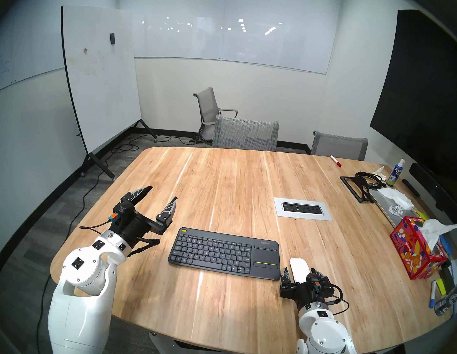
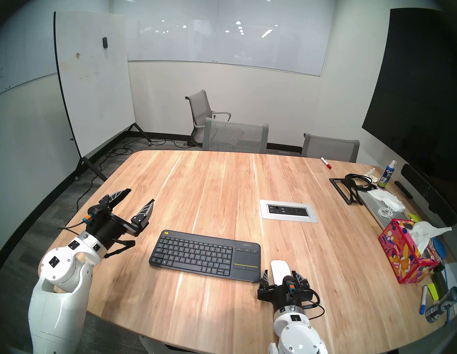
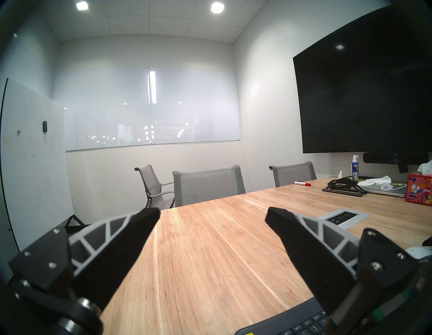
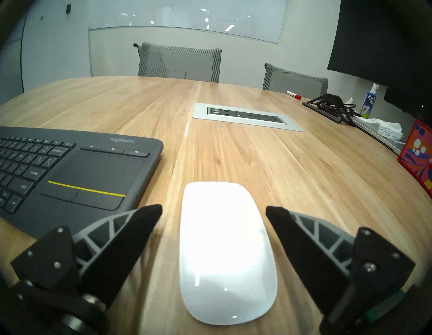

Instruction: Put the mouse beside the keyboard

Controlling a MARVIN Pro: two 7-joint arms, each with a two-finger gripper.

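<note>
Large oval light-wood plank desk [image 1: 222,177] carries everything noted. Flat dark grey wireless keyboard [image 1: 225,253] lies near the front edge, "logitech" printed above its touchpad, thin yellow line across the touchpad, yellow button at its far left corner; key legends "enter", "shift" and "back" read in the right wrist view. Silver-framed socket panel [image 1: 302,208] is set into the desk beyond the keyboard, well apart from it. Red floral cardboard tissue box [image 1: 415,251] marked "Kleenex" stands at the right edge, white tissue sticking out. Blue-and-white spray bottle [image 1: 394,173] labelled "EXPO" stands at the far right; further label text too small to read. Left gripper [image 1: 155,198] hangs above the desk left of the keyboard, jaws spread wide, nothing between them. Right gripper [image 4: 214,210] sits low at the keyboard's right end, jaws released, one on each side of the mouse with a gap showing on both sides. Smooth glossy white low-domed mouse [image 4: 225,252] rests on the desk just beside the keyboard's touchpad end, not touching it. Red-capped white marker [image 1: 335,161] lies near the far edge; print unreadable.
</note>
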